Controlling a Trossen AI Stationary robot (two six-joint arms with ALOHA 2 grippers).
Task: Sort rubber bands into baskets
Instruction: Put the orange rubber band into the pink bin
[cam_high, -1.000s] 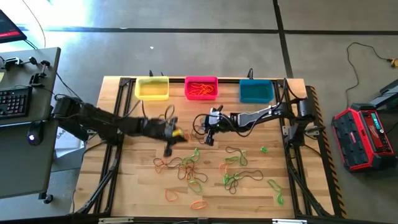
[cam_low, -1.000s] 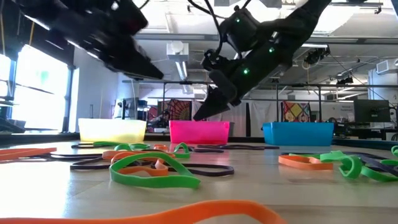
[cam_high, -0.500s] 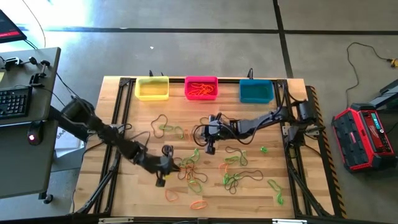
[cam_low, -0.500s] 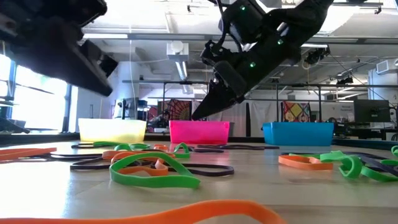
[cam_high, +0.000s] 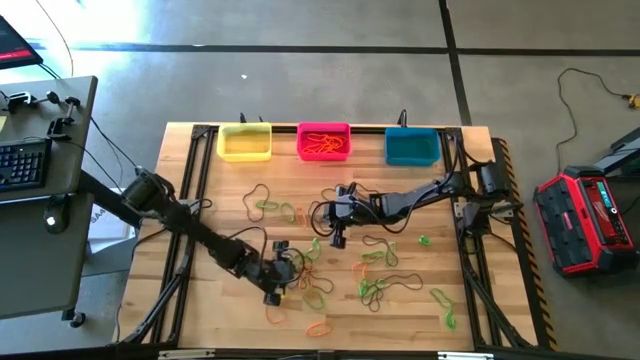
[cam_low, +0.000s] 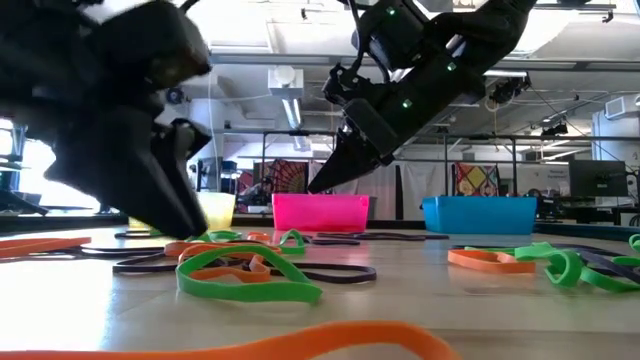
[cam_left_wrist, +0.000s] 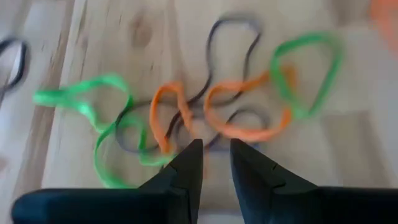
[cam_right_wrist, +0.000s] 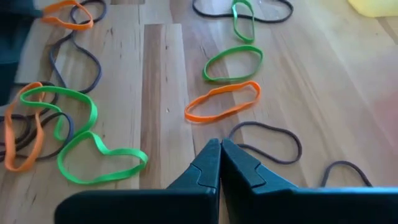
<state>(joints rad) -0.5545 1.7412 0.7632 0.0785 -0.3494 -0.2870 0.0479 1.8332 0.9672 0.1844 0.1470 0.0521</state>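
Your tabletop is wooden and carries everything. At its far edge stand three bins in a row: yellow, pink with orange bands inside, and blue.

Your left arm reaches in a long diagonal from the left side toward the front middle, bent down low. Its claw points at a tangle of bands, green, orange and dark. In the left wrist view you see the fingers a little apart, with a narrow gap, just above an orange band; they hold nothing.

Your right arm stretches from the right side toward the middle, raised above the wood. Its claw is fully closed and empty.

More bands lie loose over the front half.
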